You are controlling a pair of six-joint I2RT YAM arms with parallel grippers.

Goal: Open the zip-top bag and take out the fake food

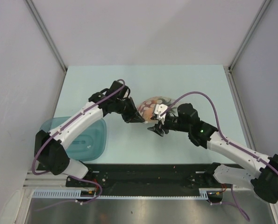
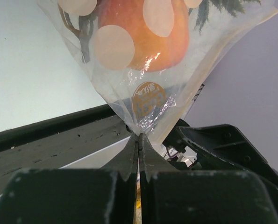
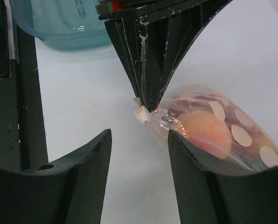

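Bag point(image 1: 156, 107) is mid-table, a little toward the far edge, and hangs off the left gripper point(image 1: 141, 119). I can't tell whether its belly touches the table point(image 1: 199, 84). The left jaws are clenched flat on one bag edge, with film pinched right at the tips. There is a small white tab point(image 3: 141, 115) at that pinch.

Food point(image 2: 143, 37): one orange-peach piece shows clearly through the film. Red and green bits sit beside it, too muddled to count.

Right gripper point(image 3: 139, 158) is just near-right of the pinch. Its jaws are apart with bare table and a little of the bag's film showing between them, so it grips nothing. The bag bulges beside and behind one of its fingers point(image 3: 199, 182). Both grippers crowd the same end of the bag, tip to tip.

Tray point(image 1: 94, 144), teal, is at the near-left corner of the table, well apart from the bag and partly under the left arm.

Count: 1 bag, 1 tray, 2 grippers.

Orientation: the bag's long axis runs from the pinched end out toward the far-right corner. The narrow pinched end points near-left and the fat end lies beside and partly under the right gripper.
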